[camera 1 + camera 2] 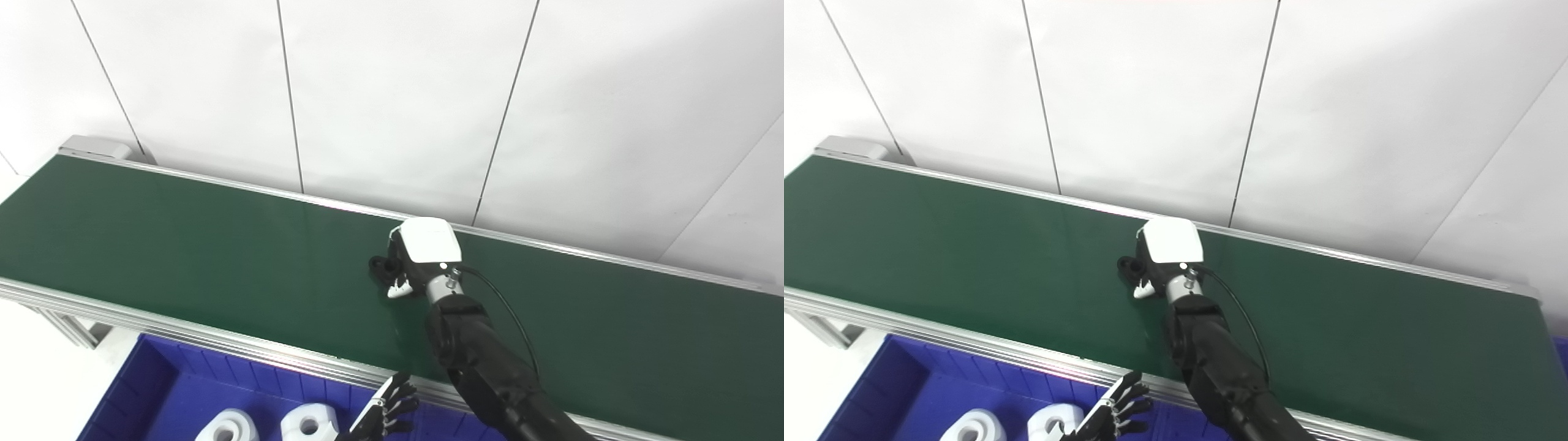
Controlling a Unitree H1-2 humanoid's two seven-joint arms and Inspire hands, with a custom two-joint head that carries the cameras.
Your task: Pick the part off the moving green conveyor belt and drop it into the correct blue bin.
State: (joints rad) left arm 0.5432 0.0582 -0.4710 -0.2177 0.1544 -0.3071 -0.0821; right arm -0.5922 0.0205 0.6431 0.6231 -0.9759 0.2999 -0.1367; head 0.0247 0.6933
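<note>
The small black ring-shaped part (pixel 384 266) on the green conveyor belt (pixel 184 245) lies against the right hand's (pixel 422 257) fingers (closure indiscernible); belt motion may carry it away.

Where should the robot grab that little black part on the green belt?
Probably from above, fingers on the two sides of the black part: it lies low and flat on the belt, with a round hole at its left end. The right hand is already over its right end; the grip itself is hidden.
</note>
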